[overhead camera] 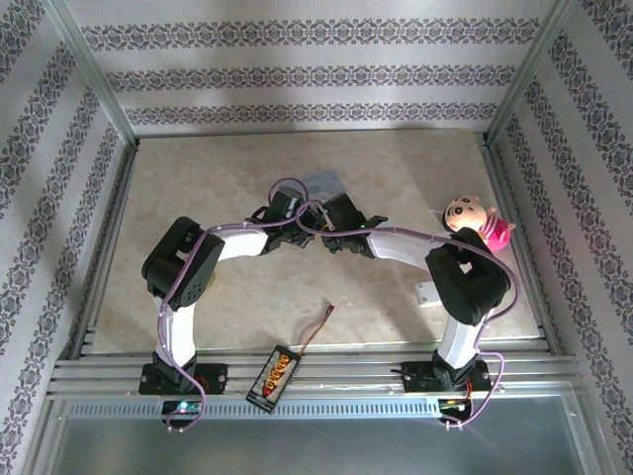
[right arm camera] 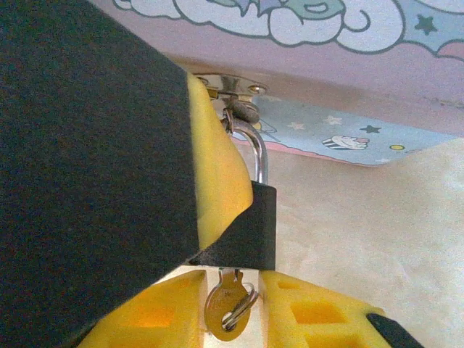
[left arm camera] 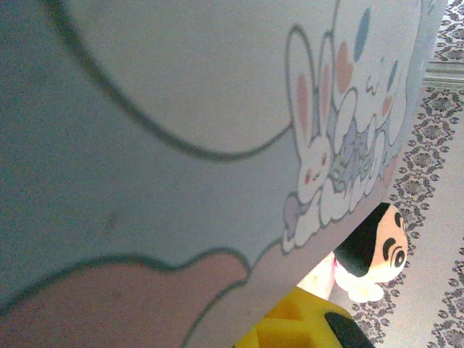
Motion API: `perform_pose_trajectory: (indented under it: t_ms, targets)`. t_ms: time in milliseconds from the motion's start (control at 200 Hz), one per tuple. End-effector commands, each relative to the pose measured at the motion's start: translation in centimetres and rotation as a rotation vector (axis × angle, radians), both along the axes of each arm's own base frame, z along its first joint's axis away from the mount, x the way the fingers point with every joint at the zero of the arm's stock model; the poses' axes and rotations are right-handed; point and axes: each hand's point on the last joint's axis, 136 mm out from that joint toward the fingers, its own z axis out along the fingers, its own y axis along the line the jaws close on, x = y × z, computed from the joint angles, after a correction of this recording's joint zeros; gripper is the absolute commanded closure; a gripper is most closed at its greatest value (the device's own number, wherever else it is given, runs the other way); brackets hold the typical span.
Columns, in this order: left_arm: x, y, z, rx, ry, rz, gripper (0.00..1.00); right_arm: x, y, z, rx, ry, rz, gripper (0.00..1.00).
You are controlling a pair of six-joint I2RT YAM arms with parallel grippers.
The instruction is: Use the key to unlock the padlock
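Key (right arm camera: 223, 313) in padlock (right arm camera: 250, 228) on tin (left arm camera: 181, 145); R end effector (overhead camera: 336, 214) prob. touching; L end effector (overhead camera: 283, 210); both grips unclear.

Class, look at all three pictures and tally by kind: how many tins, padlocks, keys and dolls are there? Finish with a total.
Tin: 1
Padlock: 1
Key: 1
Doll: 1
Total: 4

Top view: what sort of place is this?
Likely a robot test cell: wallpaper panels on a metal frame enclose a table, with the left arm and right arm bolted at its edge.
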Motion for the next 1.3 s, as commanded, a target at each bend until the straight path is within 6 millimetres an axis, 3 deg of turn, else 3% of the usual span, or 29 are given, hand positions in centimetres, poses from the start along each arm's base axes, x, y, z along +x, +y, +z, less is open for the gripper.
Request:
perform_pose_trajectory:
  t_ms: [0, 310, 620, 1124, 1299]
  targets:
    - [-1.3, 0.1, -1.8, -0.002, 0.113, -0.028, 1.00, 0.7, 0.4, 0.1, -0.012, -0.029, -0.006, 0.79]
    - [-1.5, 0.0, -2.1, -0.001, 0.118, -0.037, 1.00, 0.8, 0.9, 0.5, 0.034, -0.024, -0.004, 1.00]
    - [-1.6, 0.1, -2.1, 0.005, 0.116, -0.038, 1.00, 0.8, 0.6, 0.5, 0.174, 0.028, -0.041, 1.00]
    - [-1.8, 0.3, -2.3, 0.004, 0.120, -0.033, 1.00, 1.9, -0.4, 2.0, 0.703, 0.195, -0.103, 1.00]
    - [-1.8, 0.4, -2.2, 0.002, 0.118, -0.027, 1.00, 2.2, -0.8, 2.6, 0.799, 0.208, -0.109, 1.00]
